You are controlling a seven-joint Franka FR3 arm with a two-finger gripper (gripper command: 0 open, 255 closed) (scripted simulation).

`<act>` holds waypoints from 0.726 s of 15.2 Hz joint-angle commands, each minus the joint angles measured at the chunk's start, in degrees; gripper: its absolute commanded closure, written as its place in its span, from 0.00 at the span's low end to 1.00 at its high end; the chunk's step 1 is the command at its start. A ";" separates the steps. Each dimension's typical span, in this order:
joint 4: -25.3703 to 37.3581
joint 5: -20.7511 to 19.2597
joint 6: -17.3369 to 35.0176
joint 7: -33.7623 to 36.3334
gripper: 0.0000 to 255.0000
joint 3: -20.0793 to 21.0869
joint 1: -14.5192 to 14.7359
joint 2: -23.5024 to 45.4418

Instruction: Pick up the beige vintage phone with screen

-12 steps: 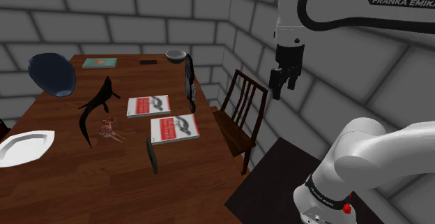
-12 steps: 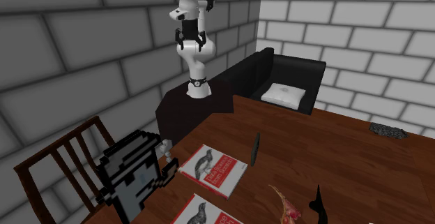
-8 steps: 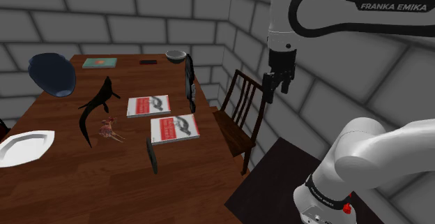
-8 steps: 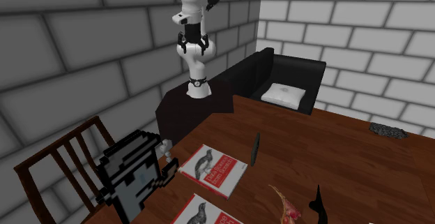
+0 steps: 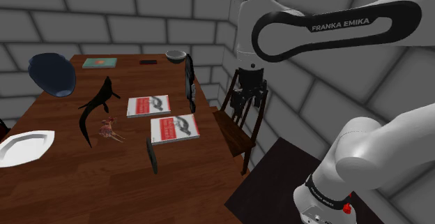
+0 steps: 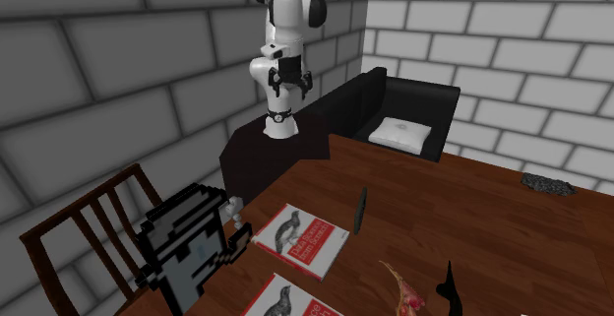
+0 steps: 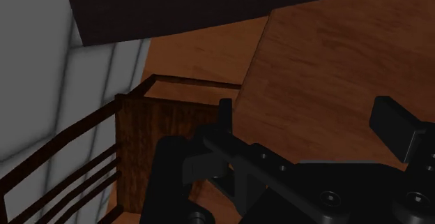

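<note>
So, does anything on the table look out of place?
A thin dark slab stands on its edge near the red-and-white books, and the blocky grey-black phone stands upright at the edge of the brown wooden table.

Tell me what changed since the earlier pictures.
The gripper came down and toward the shoulder view's left, and now hangs over the chair beside the table. It is open, holding nothing. The two books and the other things on the table lie as before.
</note>
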 commanded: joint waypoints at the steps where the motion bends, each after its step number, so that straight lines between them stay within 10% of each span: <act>1: 0.13 0.85 3.69 1.68 0.00 1.34 0.26 3.33; 11: 7.64 1.03 18.63 11.14 0.00 7.53 1.24 23.78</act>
